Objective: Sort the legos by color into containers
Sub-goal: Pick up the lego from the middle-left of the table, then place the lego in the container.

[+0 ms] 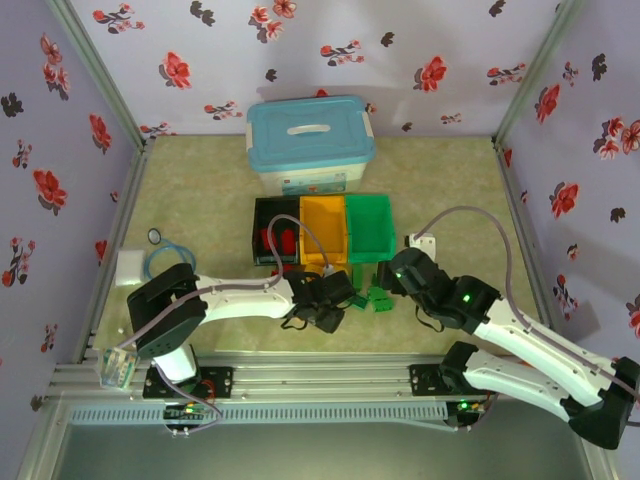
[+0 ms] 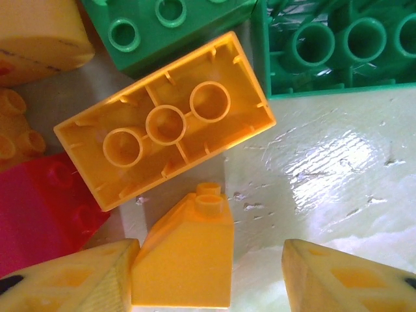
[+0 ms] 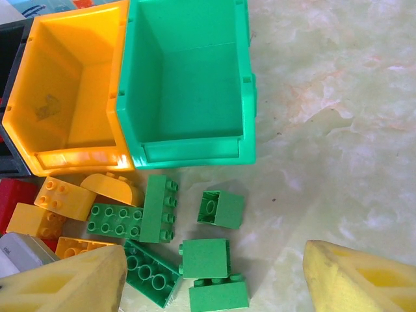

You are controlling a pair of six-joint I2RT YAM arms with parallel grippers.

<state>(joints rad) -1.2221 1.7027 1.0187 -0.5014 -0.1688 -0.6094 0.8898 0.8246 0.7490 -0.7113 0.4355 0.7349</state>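
A small orange-yellow sloped lego point(image 2: 185, 260) lies between the fingers of my left gripper point(image 2: 209, 263). The left finger touches it and the right finger point(image 2: 344, 279) stands apart, so the gripper is open. Beyond it lie an upturned orange-yellow brick point(image 2: 166, 123), a red brick point(image 2: 39, 208) and green bricks point(image 2: 162, 32). My right gripper point(image 3: 214, 276) hangs open above loose green legos point(image 3: 205, 258) in front of the green bin point(image 3: 188, 84). The orange-yellow bin point(image 3: 71, 91) stands to its left. The black bin point(image 1: 268, 215) holds red bricks.
A white box with a light-blue lid point(image 1: 310, 145) stands behind the three bins. A coiled cable point(image 1: 165, 260) and a small white block point(image 1: 130, 268) lie at the left. Both arms crowd the brick pile point(image 1: 370, 298) in front of the bins.
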